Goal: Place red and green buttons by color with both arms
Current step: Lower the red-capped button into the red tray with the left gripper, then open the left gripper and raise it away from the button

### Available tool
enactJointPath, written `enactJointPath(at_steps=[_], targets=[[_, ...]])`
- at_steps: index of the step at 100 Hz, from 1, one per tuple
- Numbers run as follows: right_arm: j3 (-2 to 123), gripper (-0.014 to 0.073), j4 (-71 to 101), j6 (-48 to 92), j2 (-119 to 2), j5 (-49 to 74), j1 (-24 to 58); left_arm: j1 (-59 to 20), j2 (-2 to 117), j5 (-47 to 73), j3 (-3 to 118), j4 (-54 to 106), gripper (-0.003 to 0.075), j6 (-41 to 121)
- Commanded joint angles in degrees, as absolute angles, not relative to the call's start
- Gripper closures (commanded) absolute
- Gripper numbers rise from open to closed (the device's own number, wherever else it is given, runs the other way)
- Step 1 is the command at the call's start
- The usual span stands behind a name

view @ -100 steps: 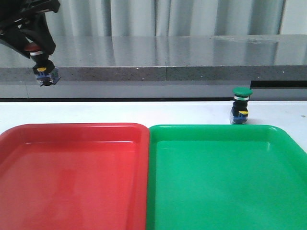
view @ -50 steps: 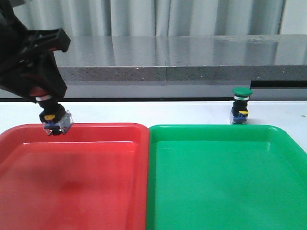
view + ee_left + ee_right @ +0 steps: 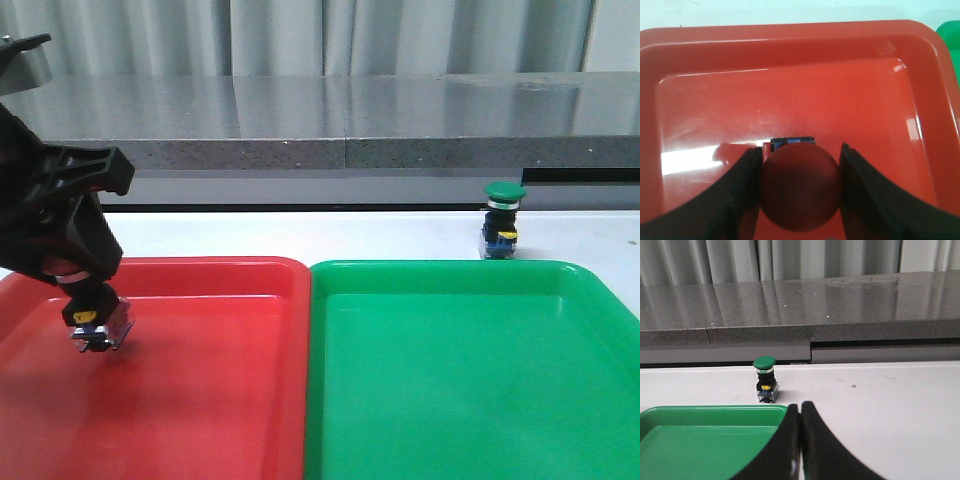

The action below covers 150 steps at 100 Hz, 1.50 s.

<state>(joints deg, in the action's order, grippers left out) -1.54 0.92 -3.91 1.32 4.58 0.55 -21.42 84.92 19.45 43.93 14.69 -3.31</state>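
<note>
Red tray [image 3: 200, 400] under held red button [image 3: 95, 325].

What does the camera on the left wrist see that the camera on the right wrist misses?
Only the left wrist view shows the red button clamped between the left gripper fingers, over the red tray. Only the right wrist view shows the green button standing on the white table beyond the green tray's rim, the grey ledge, and the shut right gripper. Both catch some of the green tray.
</note>
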Motion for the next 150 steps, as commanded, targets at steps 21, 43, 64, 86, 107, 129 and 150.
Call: enactJointPath(at_steps=[21, 43, 64, 86, 107, 129, 150], targets=[[-0.7, 0.0654, 0.4, -3.5, 1.6, -0.4, 0.7, -22.0, 86.1, 16.0, 45.1, 15.6, 0.0644, -3.9], [-0.7, 0.0654, 0.4, -3.5, 1.6, -0.4, 0.7, -22.0, 86.9, 16.4, 45.1, 15.6, 0.0619, -3.9], [-0.7, 0.0654, 0.4, -3.5, 1.6, -0.4, 0.7, -22.0, 86.9, 16.7, 45.1, 15.6, 0.0323, -3.9], [-0.7, 0.0654, 0.4, -3.5, 1.6, -0.4, 0.7, -22.0, 86.6, 16.7, 45.1, 16.1, 0.0073, -3.9], [-0.7, 0.0654, 0.4, -3.5, 1.6, -0.4, 0.7, -22.0, 84.1, 16.4, 45.1, 16.3, 0.0078, -3.9], [-0.7, 0.0654, 0.4, -3.5, 1.6, -0.4, 0.7, -18.2, 75.0, 15.2, 45.1, 15.2, 0.0078, -3.9], [-0.7, 0.0654, 0.4, -3.5, 1.6, -0.4, 0.7, -12.1, 62.6, 14.3, 45.1, 9.9, 0.0078, -3.9]])
